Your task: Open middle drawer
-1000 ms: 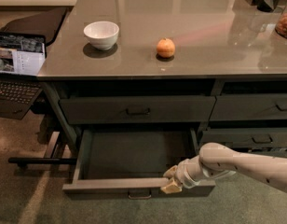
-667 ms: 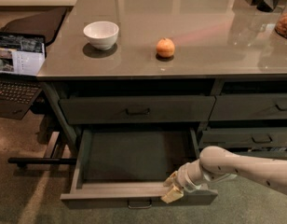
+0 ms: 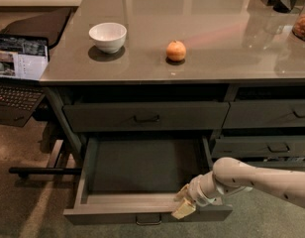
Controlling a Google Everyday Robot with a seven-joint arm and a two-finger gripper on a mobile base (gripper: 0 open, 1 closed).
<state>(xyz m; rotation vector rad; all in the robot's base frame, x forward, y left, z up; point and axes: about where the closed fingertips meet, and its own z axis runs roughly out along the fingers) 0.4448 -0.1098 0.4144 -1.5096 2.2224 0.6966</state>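
The gripper (image 3: 183,202) is down low at the front of the middle drawer (image 3: 142,165), which stands pulled well out, its dark inside showing. The jaws straddle the top lip of the drawer front, one pale finger (image 3: 181,193) inside and one on the outer face, opening on that lip. The small bar handle (image 3: 148,220) sits just left of the jaws and a touch lower. The arm (image 3: 261,178) runs off to their right. Above and beyond the jaws is the closed top drawer (image 3: 145,117). Higher again, on the surface (image 3: 217,33), are an orange fruit (image 3: 176,50) and, further left, a white bowl (image 3: 108,36).
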